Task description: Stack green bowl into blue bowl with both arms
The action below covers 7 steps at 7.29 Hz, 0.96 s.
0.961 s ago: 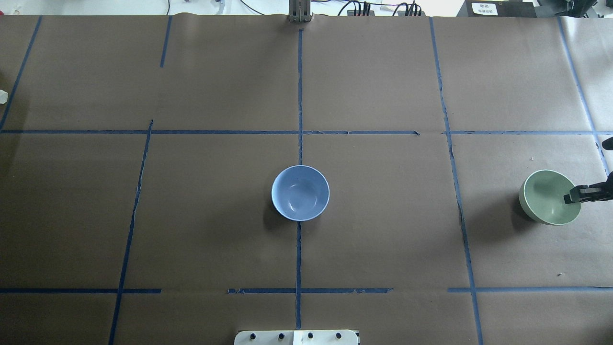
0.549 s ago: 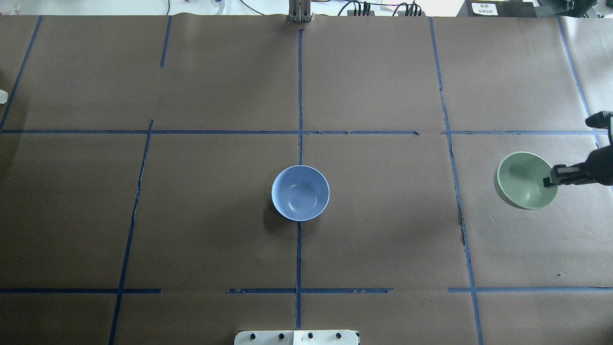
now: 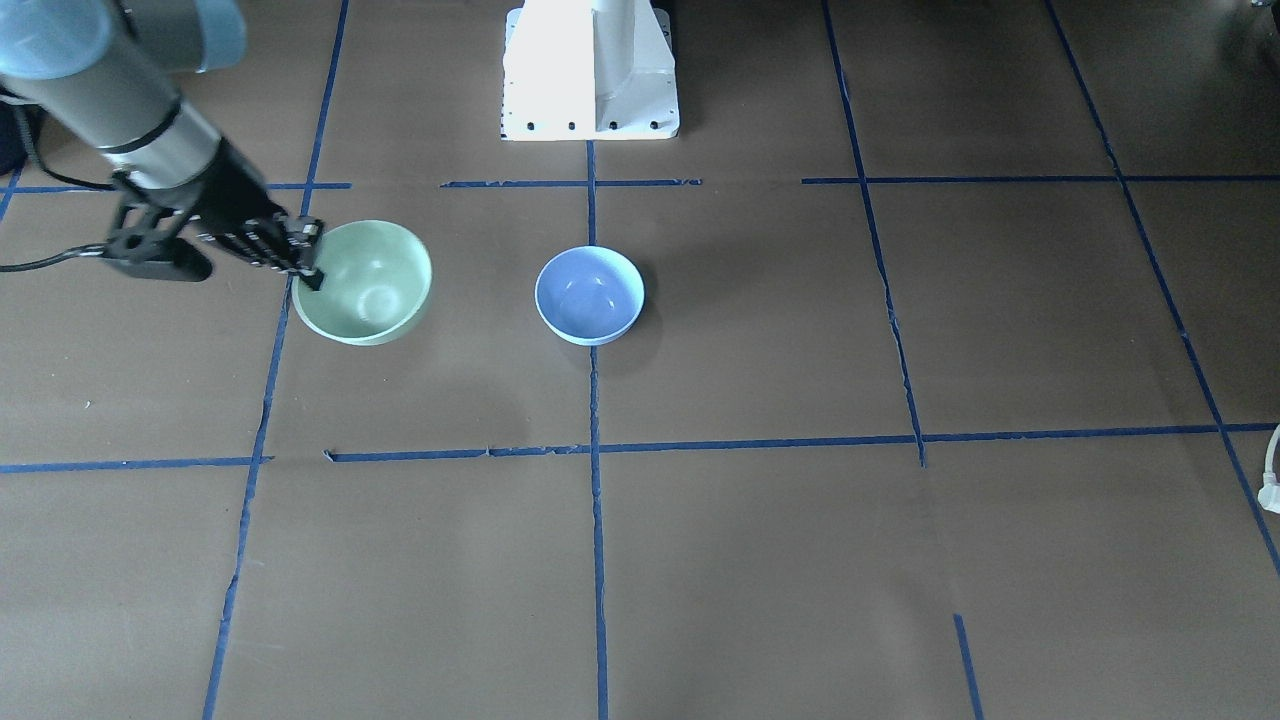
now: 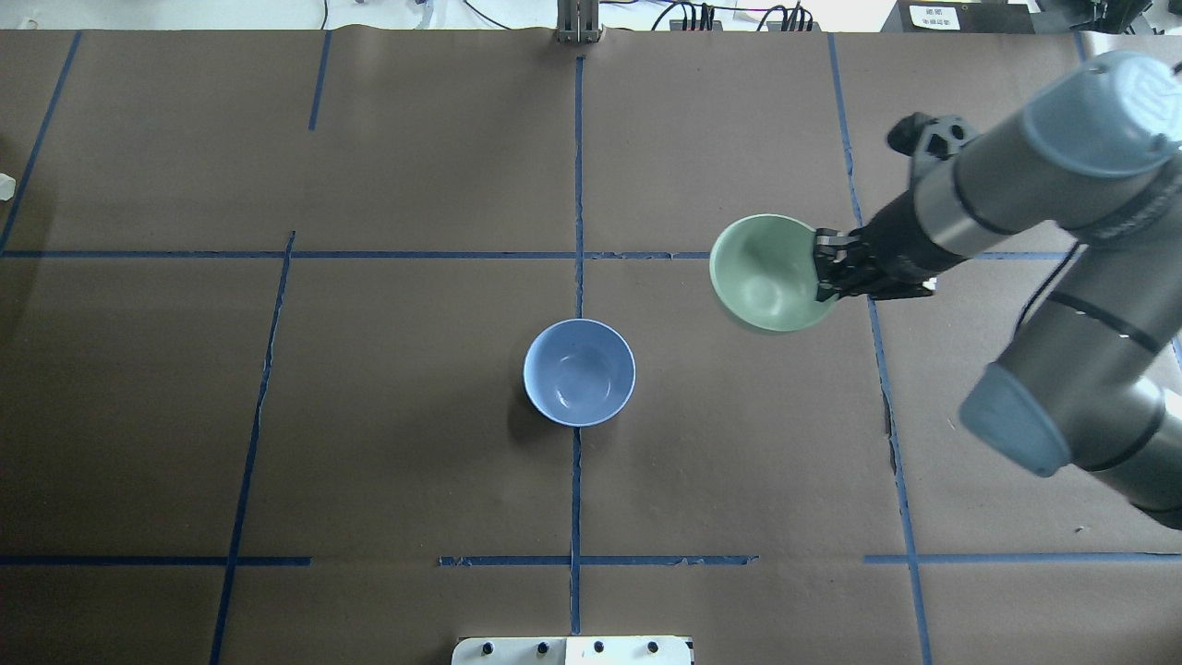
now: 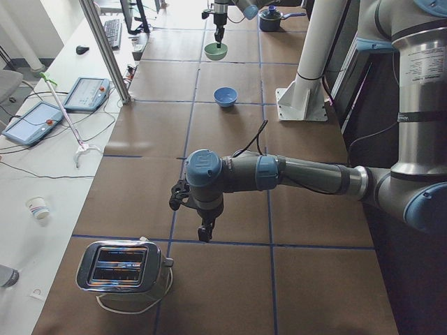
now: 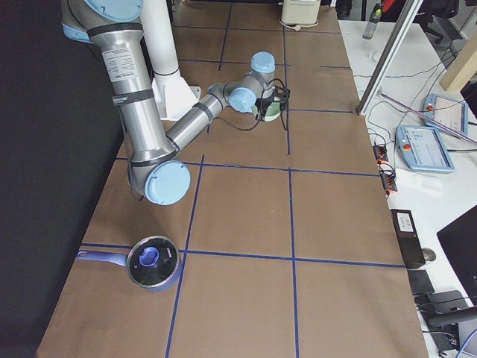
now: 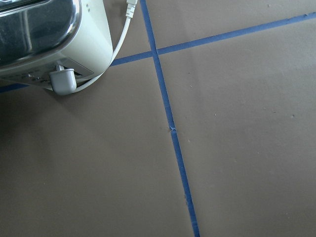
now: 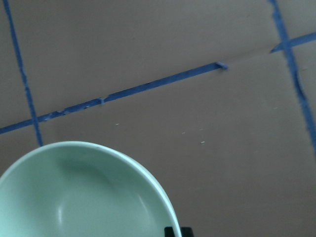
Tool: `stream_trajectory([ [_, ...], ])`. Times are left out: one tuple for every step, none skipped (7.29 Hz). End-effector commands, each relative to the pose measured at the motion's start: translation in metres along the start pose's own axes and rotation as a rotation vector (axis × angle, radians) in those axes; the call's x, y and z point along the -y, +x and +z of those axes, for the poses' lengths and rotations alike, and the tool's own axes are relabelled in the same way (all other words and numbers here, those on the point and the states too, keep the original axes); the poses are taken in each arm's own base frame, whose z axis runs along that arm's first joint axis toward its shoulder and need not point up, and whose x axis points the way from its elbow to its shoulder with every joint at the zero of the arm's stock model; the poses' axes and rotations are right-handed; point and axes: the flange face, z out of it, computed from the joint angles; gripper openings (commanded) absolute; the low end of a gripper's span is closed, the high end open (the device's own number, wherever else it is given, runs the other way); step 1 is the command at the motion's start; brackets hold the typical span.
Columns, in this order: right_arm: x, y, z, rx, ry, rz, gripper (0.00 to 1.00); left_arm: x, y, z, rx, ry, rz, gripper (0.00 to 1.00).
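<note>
the green bowl point(image 4: 768, 272) hangs clear of the brown paper, its near rim pinched between the closed fingers of the right gripper point(image 4: 820, 277). half a second ago it was by the overhead view's right edge; now arm and bowl have swung in toward the centre. the blue bowl point(image 4: 579, 371) has not moved, sitting on the centre tape line, apart from that gripper, to its left and nearer the robot. the left gripper point(image 5: 203, 234) hangs beside a toaster point(image 5: 122, 267); i cannot tell how its jaws stand.

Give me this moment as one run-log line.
right gripper: shut on green bowl rim | blue bowl: empty, on table, apart from green bowl | left gripper: near toaster, state unclear | stack: not done
</note>
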Motion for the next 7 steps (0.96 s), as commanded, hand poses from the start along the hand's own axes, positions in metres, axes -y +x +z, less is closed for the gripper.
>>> stream_trajectory([
  [-0.082,-0.110,0.056,-0.036,0.033,0.075,0.00,0.000,0.001,-0.001,-0.002,0.002,-0.003,1.00],
  [-0.098,-0.131,0.080,-0.052,0.059,0.091,0.00,-0.001,0.001,0.000,-0.002,0.001,-0.003,1.00],
  [-0.118,-0.130,0.106,-0.082,0.054,0.072,0.00,0.000,0.001,-0.001,-0.002,0.002,-0.005,1.00],
  [-0.119,-0.132,0.122,-0.081,0.072,0.069,0.00,0.000,0.001,-0.001,-0.002,0.002,-0.005,1.00],
  [-0.119,-0.129,0.139,-0.076,0.067,0.069,0.00,0.000,0.001,-0.001,-0.002,0.002,-0.005,1.00],
  [-0.119,-0.123,0.143,-0.081,0.067,0.068,0.00,-0.001,0.000,0.000,-0.003,0.000,-0.007,1.00],
  [-0.118,-0.123,0.144,-0.083,0.068,0.068,0.03,0.000,0.000,0.000,-0.003,0.000,-0.007,1.00],
])
